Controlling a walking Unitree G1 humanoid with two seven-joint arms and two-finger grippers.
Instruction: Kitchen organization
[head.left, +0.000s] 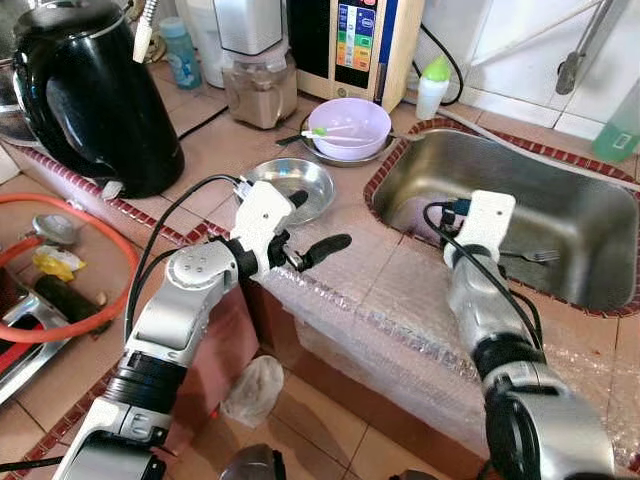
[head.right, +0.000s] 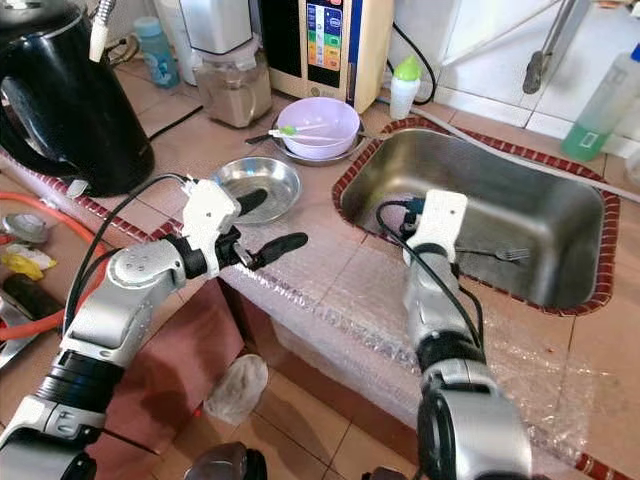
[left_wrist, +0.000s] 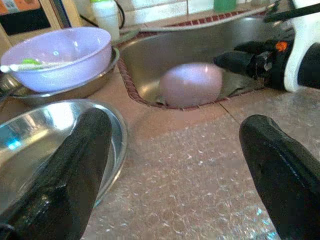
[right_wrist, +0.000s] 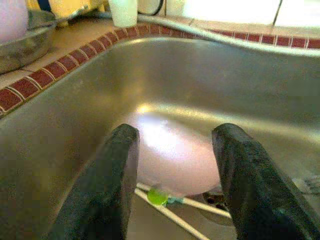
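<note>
Both silver arms fill the lower frame. We note the left gripper (head.left: 312, 222), fingers apart, above the bubble-wrapped counter edge (head.left: 400, 310) beside a shallow round steel dish (head.left: 300, 185). Our right gripper (right_wrist: 175, 180), fingers apart and holding nothing, reaches into the stainless steel sink (head.left: 560, 200), centre right, over a pale lilac rounded bowl (right_wrist: 172, 155). At upper centre, a lilac plastic bowl (head.left: 350, 125) holds a green-tipped utensil (head.left: 335, 131).
</note>
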